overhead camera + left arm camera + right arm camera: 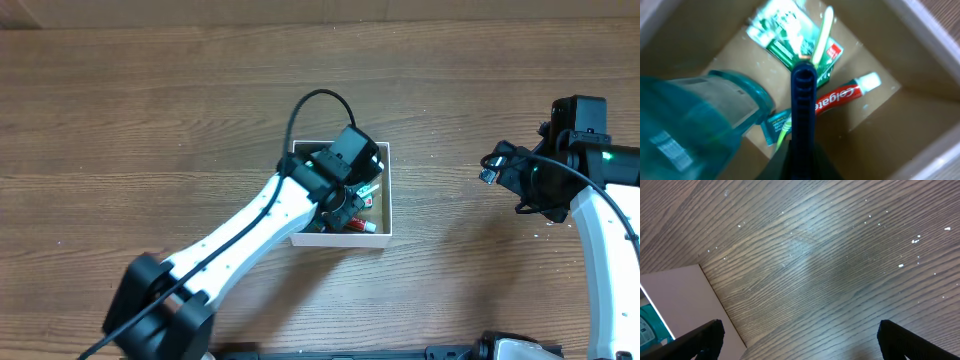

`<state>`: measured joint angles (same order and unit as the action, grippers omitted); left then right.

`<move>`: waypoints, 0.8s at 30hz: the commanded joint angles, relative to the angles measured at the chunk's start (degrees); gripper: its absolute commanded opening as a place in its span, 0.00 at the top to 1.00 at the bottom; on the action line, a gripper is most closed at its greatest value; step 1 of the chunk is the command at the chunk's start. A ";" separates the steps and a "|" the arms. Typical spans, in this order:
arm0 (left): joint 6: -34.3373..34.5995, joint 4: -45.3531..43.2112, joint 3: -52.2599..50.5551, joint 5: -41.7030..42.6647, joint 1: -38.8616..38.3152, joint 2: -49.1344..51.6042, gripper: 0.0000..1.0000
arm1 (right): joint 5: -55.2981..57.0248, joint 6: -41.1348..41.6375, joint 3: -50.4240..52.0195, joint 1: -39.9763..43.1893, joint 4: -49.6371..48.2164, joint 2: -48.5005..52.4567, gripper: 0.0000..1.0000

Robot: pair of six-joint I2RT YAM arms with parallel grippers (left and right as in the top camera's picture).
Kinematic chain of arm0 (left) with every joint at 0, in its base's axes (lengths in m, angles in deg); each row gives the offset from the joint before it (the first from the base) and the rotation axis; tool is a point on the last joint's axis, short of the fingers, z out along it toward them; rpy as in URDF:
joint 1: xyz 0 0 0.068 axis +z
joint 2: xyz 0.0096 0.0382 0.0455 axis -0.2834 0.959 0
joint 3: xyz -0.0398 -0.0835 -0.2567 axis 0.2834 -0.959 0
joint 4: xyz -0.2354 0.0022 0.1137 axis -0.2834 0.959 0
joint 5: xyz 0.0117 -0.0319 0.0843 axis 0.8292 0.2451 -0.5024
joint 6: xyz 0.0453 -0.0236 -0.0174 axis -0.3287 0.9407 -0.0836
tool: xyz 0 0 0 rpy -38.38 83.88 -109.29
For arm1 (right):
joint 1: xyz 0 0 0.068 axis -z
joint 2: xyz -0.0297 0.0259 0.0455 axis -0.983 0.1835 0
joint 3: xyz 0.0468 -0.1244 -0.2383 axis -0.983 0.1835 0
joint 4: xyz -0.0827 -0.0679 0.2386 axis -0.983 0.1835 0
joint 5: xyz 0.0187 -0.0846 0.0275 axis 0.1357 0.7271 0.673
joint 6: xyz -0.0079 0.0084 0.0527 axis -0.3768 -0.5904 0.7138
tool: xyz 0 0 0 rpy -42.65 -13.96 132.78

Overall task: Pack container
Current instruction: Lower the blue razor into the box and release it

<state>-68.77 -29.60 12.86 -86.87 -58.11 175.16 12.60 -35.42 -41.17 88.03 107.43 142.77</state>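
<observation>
The container is a small square box with white walls and a brown floor, at the table's middle. My left gripper reaches into it from above and is shut on a dark blue ribbed stick. Inside lie a red Colgate toothpaste tube, a green packet, a yellow-green toothbrush and a teal translucent bottle. My right gripper is open and empty above bare wood, to the right of the box. The box's white wall shows at the left of the right wrist view.
The wooden table spreads all round the box. My left arm crosses from the lower left and hides much of the box's inside in the overhead view. My right arm stands at the right edge.
</observation>
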 commanded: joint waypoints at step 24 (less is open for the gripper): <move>20.63 18.49 19.15 -8.15 26.84 -12.81 0.04 | 5.51 -1.92 -0.31 -19.26 -13.57 0.37 0.00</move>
<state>-50.26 -9.58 31.35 -101.73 -38.07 163.36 16.23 -37.02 -41.17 71.68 97.96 142.77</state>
